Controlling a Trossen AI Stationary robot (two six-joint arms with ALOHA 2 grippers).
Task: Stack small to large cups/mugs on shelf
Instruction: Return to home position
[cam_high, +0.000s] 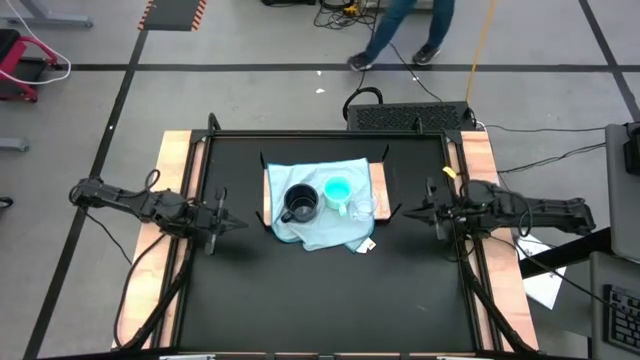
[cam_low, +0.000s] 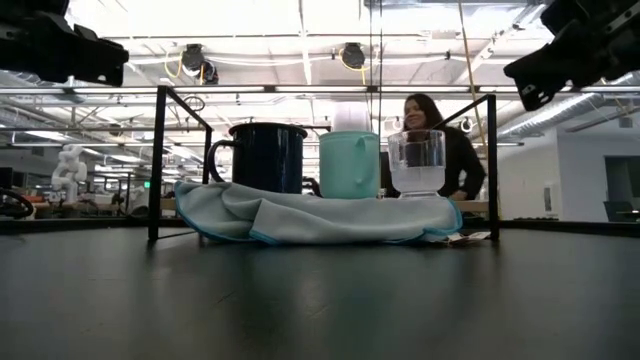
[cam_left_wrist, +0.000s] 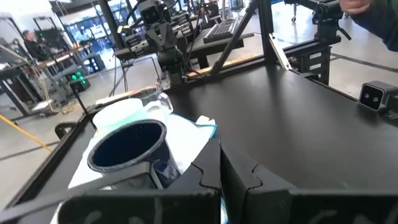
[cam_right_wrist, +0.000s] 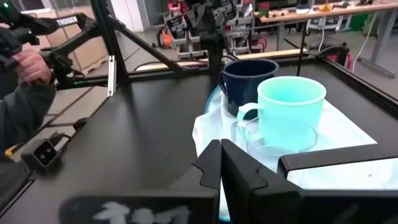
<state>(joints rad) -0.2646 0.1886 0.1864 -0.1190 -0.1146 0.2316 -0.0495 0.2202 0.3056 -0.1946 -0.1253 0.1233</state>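
Fingers (cam_right_wrist: 208, 165) of the right gripper (cam_high: 432, 212) are pressed together on nothing near the right edge of the tabletop (cam_high: 320, 300). The left gripper (cam_high: 216, 222), likewise closed and empty, hangs near its left edge. Between them the shelf (cam_high: 379, 184) carries a left-to-right row: black mug (cam_high: 300, 203), turquoise cup (cam_high: 338, 190), and clear cup (cam_high: 361, 208) nearest the right gripper. Both grippers stand apart from the shelf, so backing outward looks free.

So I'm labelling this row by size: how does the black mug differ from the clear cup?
The black mug is dark and opaque; the clear cup is see-through. The black mug is plainly wider than the clear cup. The black mug stands at one end of the row, the clear cup at the other, the turquoise cup between. Both stand upright on the pale blue cloth.
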